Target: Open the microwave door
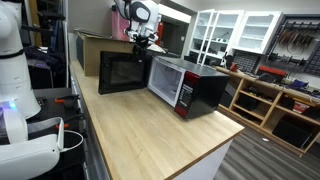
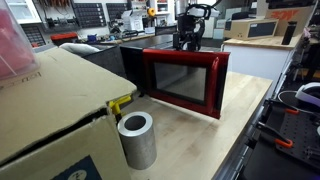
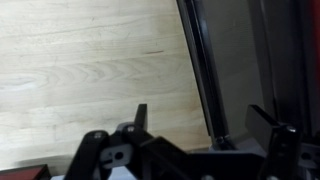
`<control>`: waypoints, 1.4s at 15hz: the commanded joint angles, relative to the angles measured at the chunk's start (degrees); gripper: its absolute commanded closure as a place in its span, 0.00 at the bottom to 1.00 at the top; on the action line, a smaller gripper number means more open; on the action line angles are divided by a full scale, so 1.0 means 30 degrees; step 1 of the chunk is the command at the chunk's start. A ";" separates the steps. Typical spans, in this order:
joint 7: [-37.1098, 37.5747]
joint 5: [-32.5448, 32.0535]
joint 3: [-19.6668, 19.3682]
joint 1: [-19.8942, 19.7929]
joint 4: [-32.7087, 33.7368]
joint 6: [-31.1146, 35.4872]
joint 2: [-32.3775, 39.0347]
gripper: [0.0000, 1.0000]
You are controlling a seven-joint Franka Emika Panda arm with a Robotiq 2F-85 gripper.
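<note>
While poised above the microwave door (image 2: pixel 185 80), points gripper (image 2: pixel 187 44) down, jaws spread wide; contact hard to judge.

Pincer (image 3: pixel 200 112) base beyond lower edge

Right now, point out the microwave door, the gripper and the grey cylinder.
microwave door (image 2: pixel 185 80): exterior view, on its dark glass window.
gripper (image 2: pixel 188 45): exterior view, between its fingertips.
grey cylinder (image 2: pixel 136 146): exterior view, on its side wall.
</note>
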 commanded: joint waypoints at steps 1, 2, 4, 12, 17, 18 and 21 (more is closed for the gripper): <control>-0.1811 0.0525 0.0532 0.0423 -0.0835 0.0250 -0.0252 0.00; -0.2133 0.0509 0.0696 0.0583 -0.0859 0.0253 -0.0281 0.00; -0.2686 0.0215 0.0957 0.0836 -0.0823 0.0232 -0.0439 0.00; -0.4592 -0.0692 0.1111 0.1156 -0.0789 0.0511 -0.0947 0.00; -0.4048 -0.3124 0.0901 0.1272 -0.1631 0.0621 -0.1774 0.00; -0.3850 -0.3972 0.0776 0.1238 -0.2052 0.0730 -0.2120 0.00; -0.3412 -0.5443 0.0428 0.0884 -0.3368 0.0786 -0.3399 0.00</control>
